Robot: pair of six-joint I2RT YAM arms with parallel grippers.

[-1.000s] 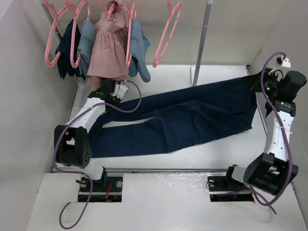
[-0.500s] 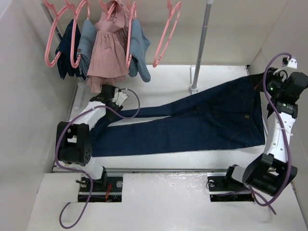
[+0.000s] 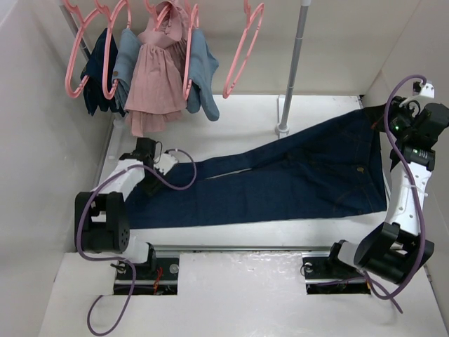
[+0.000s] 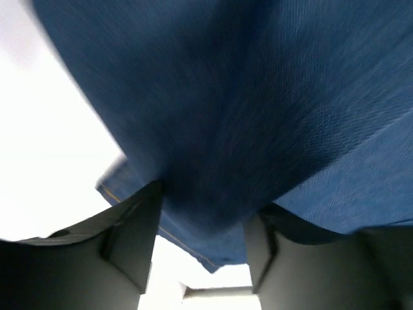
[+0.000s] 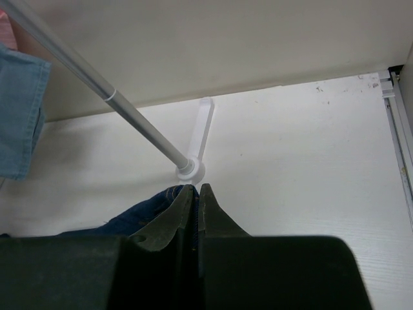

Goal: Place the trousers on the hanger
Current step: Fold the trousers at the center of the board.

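The dark navy trousers lie stretched across the table, waist at the right with a small tan patch, leg ends at the left. My left gripper is at the end of the upper leg. In the left wrist view its fingers stand partly apart with bunched denim filling the gap. My right gripper is shut on the waistband's far corner, and denim shows clamped between its closed jaws. An empty pink hanger hangs on the rail at the back.
A rail at the back left carries more pink hangers, a pink dress and light denim garments. The rail's metal pole stands on a white foot just behind the trousers. White walls close in on all sides.
The trousers went from crumpled and slanted to smoother but still slanted. My right gripper barely moved, holding the waist at the right. My left gripper moved left and towards the near edge with the leg.
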